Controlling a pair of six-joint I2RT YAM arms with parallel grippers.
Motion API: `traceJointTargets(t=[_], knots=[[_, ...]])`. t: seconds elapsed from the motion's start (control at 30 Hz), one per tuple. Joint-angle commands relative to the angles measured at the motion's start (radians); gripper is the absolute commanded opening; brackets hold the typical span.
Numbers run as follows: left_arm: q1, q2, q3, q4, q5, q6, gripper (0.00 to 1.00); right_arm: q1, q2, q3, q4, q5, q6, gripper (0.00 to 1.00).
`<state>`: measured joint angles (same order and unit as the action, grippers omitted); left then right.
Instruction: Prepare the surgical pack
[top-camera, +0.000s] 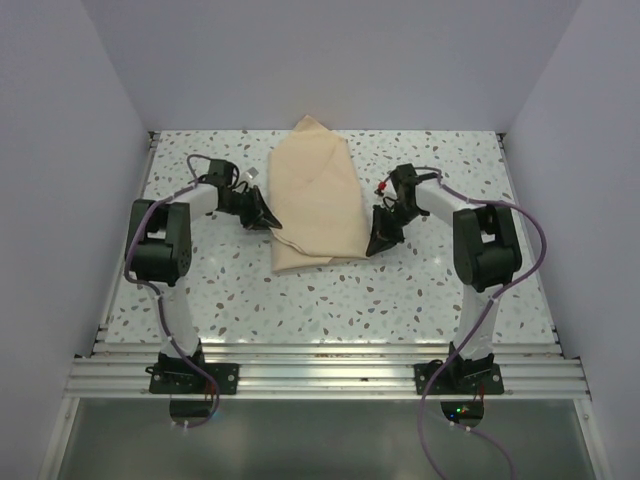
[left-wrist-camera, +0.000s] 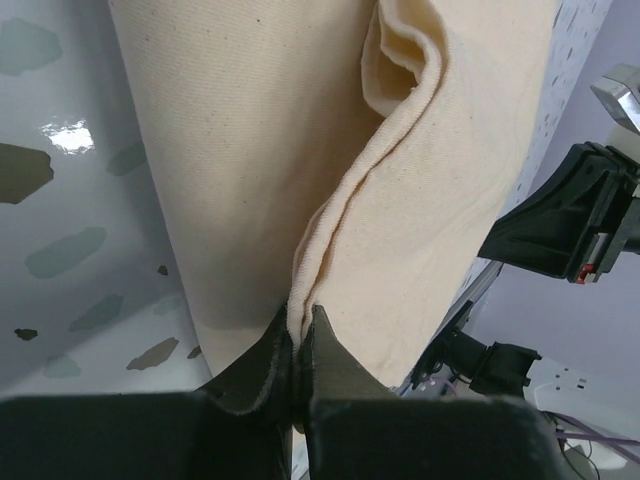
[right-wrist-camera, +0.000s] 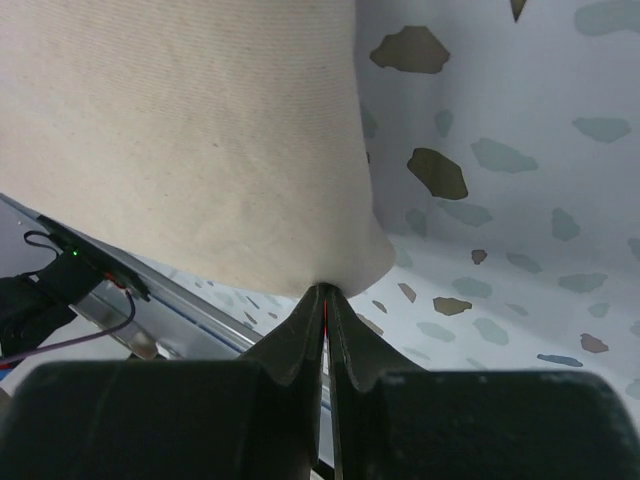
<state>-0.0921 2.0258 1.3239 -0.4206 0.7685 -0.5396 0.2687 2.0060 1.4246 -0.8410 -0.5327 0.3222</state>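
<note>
Left gripper and right gripper, jaws pinched shut on opposite edges of the surgical pack, apparently steady it for folding.

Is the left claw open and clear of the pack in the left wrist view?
No, the left claw is shut, pinching a folded edge of the surgical pack between its tips.

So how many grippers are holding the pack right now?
2. The left gripper pinches a fold at the left edge of the pack; the right gripper pinches its near right corner, just at the tips.
</note>
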Motion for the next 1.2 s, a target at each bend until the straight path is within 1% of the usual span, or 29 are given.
traceJointTargets(t=[0.0, 0.13, 0.23, 0.33, 0.37, 0.4, 0.47, 0.5, 0.53, 0.57, 0.6, 0.67, 0.7, 0.73, 0.77, 0.83, 0.93, 0.97, 1.03, 1.17], knots=[[-0.004, 0.02, 0.037, -0.018, -0.007, 0.013, 0.0, -0.006, 0.007, -0.015, 0.016, 0.03, -0.018, 0.07], [-0.001, -0.009, 0.005, -0.053, -0.051, 0.038, 0.0, -0.006, -0.015, 0.01, 0.013, 0.019, -0.014, 0.07], [0.003, -0.05, -0.032, -0.069, -0.07, 0.047, 0.0, -0.008, -0.033, 0.057, -0.009, -0.003, -0.014, 0.07], [0.003, -0.084, -0.045, -0.089, -0.103, 0.064, 0.02, -0.008, -0.078, 0.102, 0.026, -0.026, -0.009, 0.08], [0.003, -0.088, -0.043, -0.092, -0.106, 0.064, 0.04, -0.006, -0.091, 0.118, 0.07, -0.033, -0.003, 0.08], [0.003, -0.088, -0.037, -0.096, -0.104, 0.063, 0.1, -0.008, -0.092, 0.129, 0.091, -0.039, 0.006, 0.08], [0.003, -0.084, -0.025, -0.102, -0.104, 0.058, 0.17, -0.008, -0.081, 0.169, 0.165, -0.073, 0.047, 0.08], [0.005, -0.082, -0.009, -0.107, -0.104, 0.056, 0.25, -0.006, -0.058, 0.184, 0.193, -0.087, 0.067, 0.08], [0.003, -0.085, -0.002, -0.109, -0.109, 0.056, 0.3, -0.006, -0.044, 0.197, 0.219, -0.107, 0.11, 0.08], [0.003, -0.085, 0.004, -0.11, -0.113, 0.056, 0.33, -0.006, -0.027, 0.227, 0.262, -0.116, 0.132, 0.08], [0.003, -0.088, 0.02, -0.116, -0.118, 0.058, 0.38, -0.006, 0.012, 0.249, 0.273, -0.119, 0.147, 0.08], [0.003, -0.087, 0.062, -0.136, -0.123, 0.067, 0.46, -0.006, 0.057, 0.321, 0.296, -0.115, 0.176, 0.08], [0.005, -0.084, 0.081, -0.144, -0.132, 0.07, 0.47, -0.006, 0.097, 0.345, 0.306, -0.116, 0.181, 0.07], [0.005, -0.078, 0.102, -0.153, -0.138, 0.078, 0.47, -0.006, 0.12, 0.393, 0.315, -0.116, 0.189, 0.08], [0.005, -0.073, 0.144, -0.164, -0.147, 0.079, 0.47, -0.006, 0.138, 0.414, 0.341, -0.119, 0.196, 0.08], [0.006, -0.064, 0.179, -0.161, -0.167, 0.076, 0.47, -0.006, 0.198, 0.468, 0.382, -0.131, 0.224, 0.08], [0.009, -0.044, 0.213, -0.078, -0.135, 0.035, 0.43, -0.006, 0.273, 0.528, 0.445, -0.147, 0.252, 0.08], [0.008, -0.036, 0.218, -0.011, -0.102, 0.023, 0.39, -0.006, 0.293, 0.542, 0.466, -0.145, 0.259, 0.08], [0.008, -0.003, 0.228, 0.034, -0.086, -0.012, 0.38, -0.01, 0.36, 0.603, 0.464, -0.147, 0.273, 0.08], [0.002, 0.098, 0.241, 0.202, -0.002, -0.078, 0.34, -0.013, 0.468, 0.711, 0.43, -0.148, 0.278, 0.08]])
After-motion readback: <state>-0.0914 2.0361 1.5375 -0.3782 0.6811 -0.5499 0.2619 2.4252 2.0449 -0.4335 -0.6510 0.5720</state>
